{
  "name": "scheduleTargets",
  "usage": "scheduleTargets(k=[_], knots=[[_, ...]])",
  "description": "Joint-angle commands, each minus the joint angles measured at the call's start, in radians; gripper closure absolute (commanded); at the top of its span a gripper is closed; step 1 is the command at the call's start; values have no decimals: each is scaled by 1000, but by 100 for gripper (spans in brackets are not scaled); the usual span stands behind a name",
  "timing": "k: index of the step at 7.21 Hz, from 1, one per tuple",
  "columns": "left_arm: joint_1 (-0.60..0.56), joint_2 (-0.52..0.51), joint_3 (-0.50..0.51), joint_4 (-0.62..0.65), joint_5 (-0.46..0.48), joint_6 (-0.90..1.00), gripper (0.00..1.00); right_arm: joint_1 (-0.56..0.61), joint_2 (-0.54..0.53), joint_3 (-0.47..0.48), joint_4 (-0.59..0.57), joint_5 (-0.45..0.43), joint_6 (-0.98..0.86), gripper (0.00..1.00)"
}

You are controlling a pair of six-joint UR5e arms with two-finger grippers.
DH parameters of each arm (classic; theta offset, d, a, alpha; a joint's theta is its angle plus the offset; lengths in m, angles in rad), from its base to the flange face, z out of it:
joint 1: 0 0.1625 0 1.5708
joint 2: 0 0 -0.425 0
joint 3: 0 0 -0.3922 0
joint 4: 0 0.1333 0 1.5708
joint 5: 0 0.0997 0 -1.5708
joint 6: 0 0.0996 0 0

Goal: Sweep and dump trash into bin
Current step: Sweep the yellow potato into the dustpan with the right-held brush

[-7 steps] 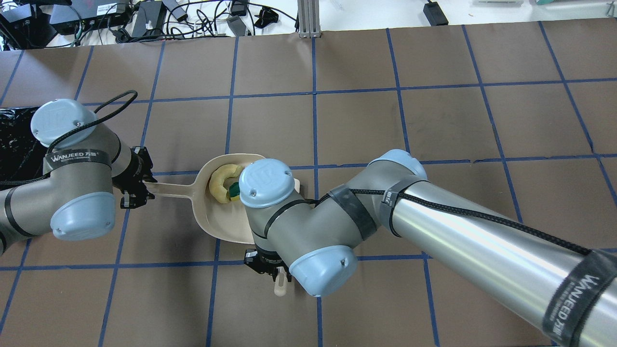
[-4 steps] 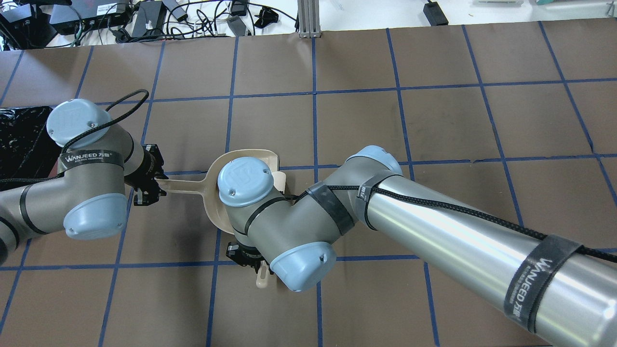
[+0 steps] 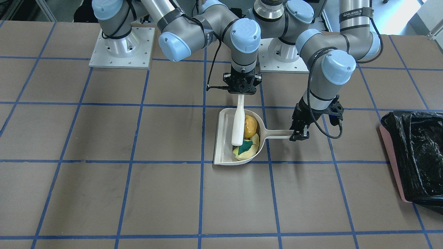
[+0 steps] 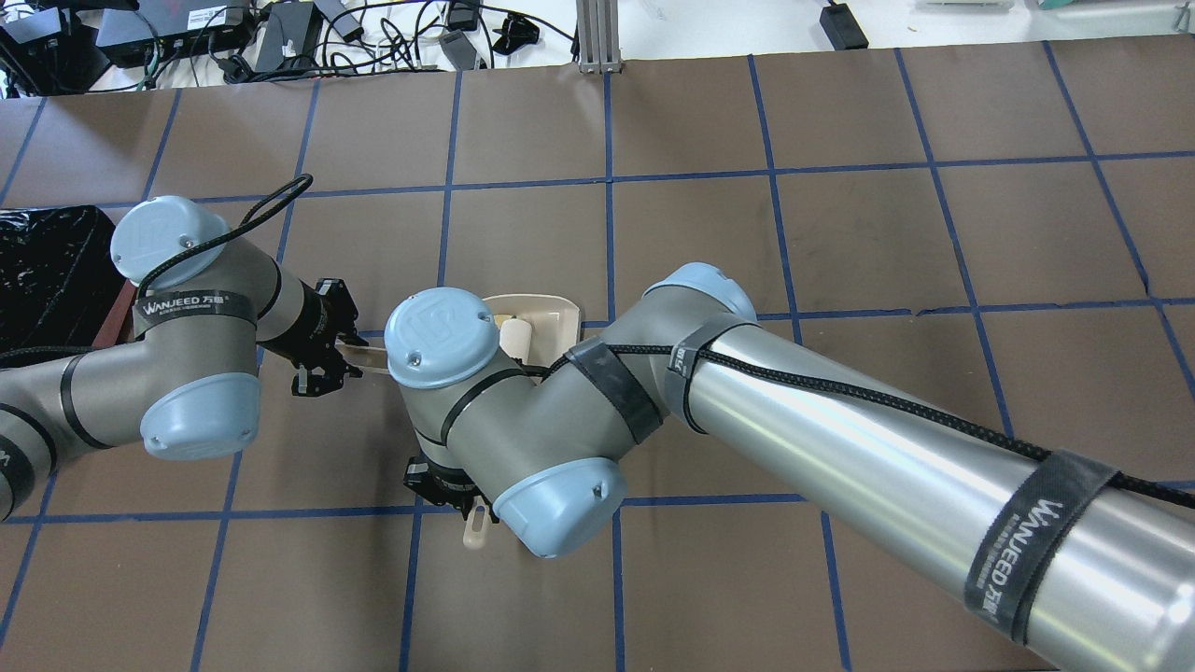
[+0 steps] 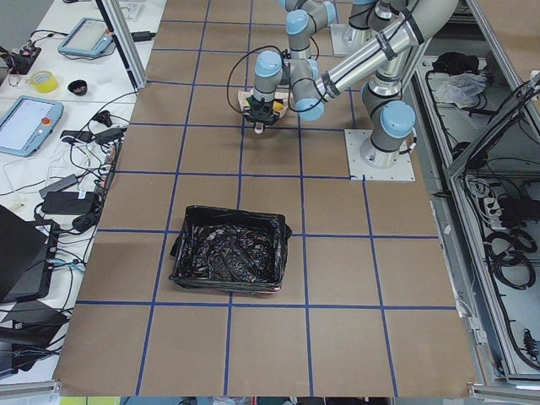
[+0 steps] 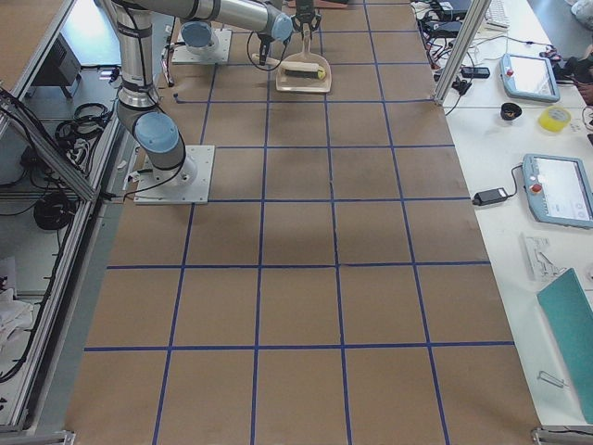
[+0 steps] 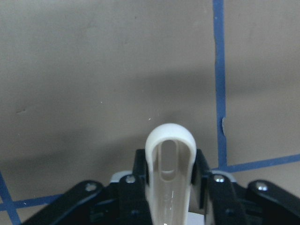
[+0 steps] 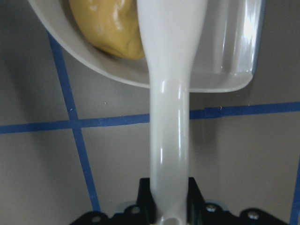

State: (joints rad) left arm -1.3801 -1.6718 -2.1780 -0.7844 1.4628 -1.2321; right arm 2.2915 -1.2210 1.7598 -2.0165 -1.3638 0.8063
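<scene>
In the front-facing view, the dustpan [image 3: 221, 138] is seen lying flat on the desk [image 3: 104, 138]. Its handle is clamped in the left jaws, judged to brace it against the brush's push. The white brush [image 3: 238, 124] is gripped by its handle in the right jaws and laid into the pan beside the trash, apparently to crowd the pieces toward the back wall before any lift. Three pieces are counted, all inside the pan: one orange lump [image 3: 250, 126], one sponge [image 3: 246, 146] and one crescent slice [image 3: 255, 139]. One bin [image 3: 398, 138] stands well apart on the robot's left, and no piece is seen in it.

In the overhead view, most of the pan is hidden under the right arm. Only its far part, a bit of its handle and the brush's two ends are shown.

In the left-end view, the single bin is seen alone, open side up and ready for a dump. In the right-end view, one pan and one brush are made out, but the trash is too small to count.

In the left wrist view, the looped handle end is pinched between closed jaws. In the right wrist view, the brush handle is held likewise, and only the lump is shown.
</scene>
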Motion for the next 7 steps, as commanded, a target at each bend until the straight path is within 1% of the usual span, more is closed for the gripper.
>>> scheduleTargets(k=[1,2,3,4,5,6,7], knots=[[6,-34,67,-83,-59,72,100,-20,-44,-5,102,-53,-25,94],[18,-49,117,-152,-53,75,100,-24,-83,-6,155,-61,-33,94],[32,-63,147,-182,-53,82,100,-33,-103,-6,189,-79,-57,94],[35,-71,161,-184,-56,89,100,-43,-107,-8,212,-116,-76,94],[35,-71,181,-214,-61,89,100,-44,-112,-10,217,-135,-79,94],[38,-71,216,-276,-62,92,100,-50,-129,-6,234,-161,-117,93],[39,-71,240,-315,-67,92,100,-73,-140,-5,278,-231,-154,93]])
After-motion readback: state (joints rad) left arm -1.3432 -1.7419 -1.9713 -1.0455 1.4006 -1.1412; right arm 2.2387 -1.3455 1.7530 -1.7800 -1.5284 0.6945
